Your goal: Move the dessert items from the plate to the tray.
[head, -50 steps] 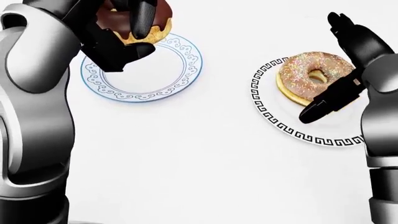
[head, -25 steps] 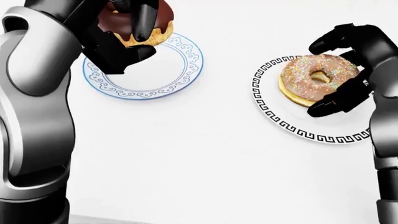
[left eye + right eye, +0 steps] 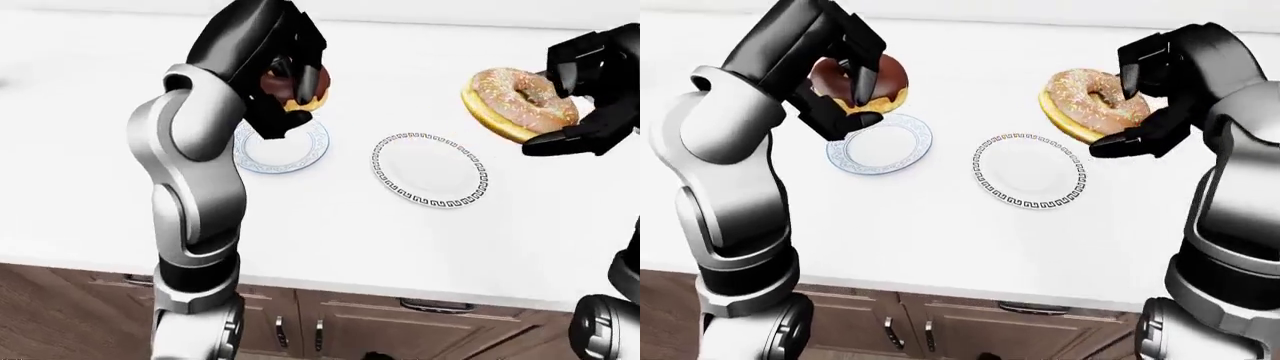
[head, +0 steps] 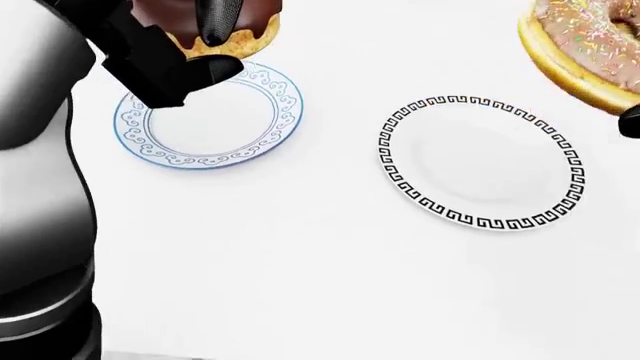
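My left hand [image 3: 852, 84] is shut on a chocolate-glazed donut [image 3: 862, 84] and holds it above the far rim of a small blue-patterned plate [image 3: 880, 148]. My right hand [image 3: 1130, 101] is shut on a sprinkled pink-brown donut [image 3: 1090, 105] and holds it lifted above and to the right of a white plate with a black key border [image 3: 1028, 171]. Both plates are bare. In the head view the chocolate donut [image 4: 235, 30] is at the top left and the sprinkled donut [image 4: 585, 49] at the top right. No tray shows in any view.
The plates rest on a white counter [image 3: 330, 225]. Brown cabinet doors with handles [image 3: 435, 306] run below the counter's near edge at the bottom of the eye views.
My right hand closed on the sprinkled donut and lifted it off the black-bordered plate, up and to the right. My left hand still holds the chocolate donut, slightly higher.
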